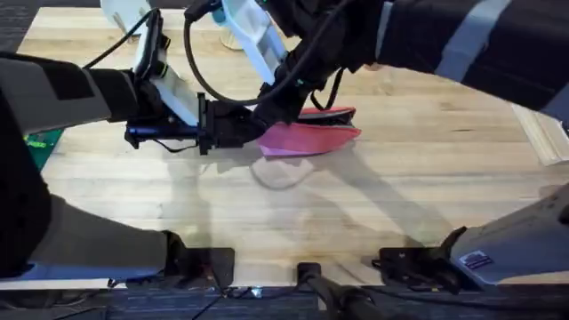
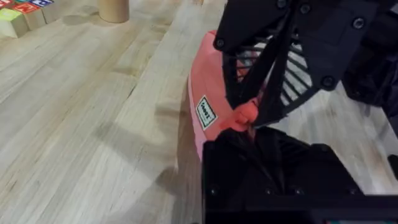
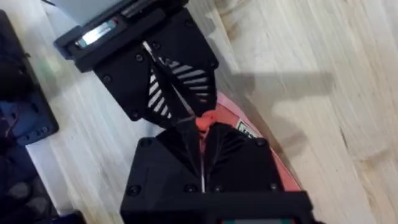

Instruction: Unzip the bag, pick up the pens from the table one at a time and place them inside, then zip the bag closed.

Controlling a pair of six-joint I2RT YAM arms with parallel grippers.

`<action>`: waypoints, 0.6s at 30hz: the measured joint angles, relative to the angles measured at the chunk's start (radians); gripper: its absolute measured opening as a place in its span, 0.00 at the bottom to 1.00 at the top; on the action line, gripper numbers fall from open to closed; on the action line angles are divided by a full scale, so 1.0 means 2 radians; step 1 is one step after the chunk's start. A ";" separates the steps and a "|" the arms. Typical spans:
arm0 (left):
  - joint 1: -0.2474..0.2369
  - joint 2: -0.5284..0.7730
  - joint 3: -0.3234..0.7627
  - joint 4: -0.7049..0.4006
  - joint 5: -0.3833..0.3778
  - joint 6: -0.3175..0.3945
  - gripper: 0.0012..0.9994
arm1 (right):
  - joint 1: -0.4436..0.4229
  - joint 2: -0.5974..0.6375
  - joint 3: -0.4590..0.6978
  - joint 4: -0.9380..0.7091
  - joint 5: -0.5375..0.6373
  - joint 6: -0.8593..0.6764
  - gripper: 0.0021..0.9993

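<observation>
My left gripper [image 2: 249, 134] is pinched shut on the near end of the bag [image 1: 307, 138] — a nub of coral fabric is bunched between my fingers. Right against it, tip to tip, my right gripper [image 3: 200, 127] is closed on that same end, probably on the zipper pull. The bag lies mid-table [image 1: 400, 196], its long axis running away from both grippers toward my right side. So the zip travel, I judge, goes along that line. My left arm reaches in low and level from the left; my right crosses over from the far side, angled down.
</observation>
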 joint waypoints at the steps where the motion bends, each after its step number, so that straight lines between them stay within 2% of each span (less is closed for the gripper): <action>1: 0.000 0.000 0.000 0.001 0.000 0.000 0.04 | 0.000 0.000 0.000 0.000 0.003 0.000 0.03; 8: -0.001 0.000 0.000 0.002 0.006 0.000 0.04 | 0.001 -0.005 0.000 0.000 0.026 0.000 0.03; 18: -0.004 0.000 0.000 0.003 0.026 0.000 0.04 | -0.018 -0.012 0.000 -0.002 0.021 0.004 0.03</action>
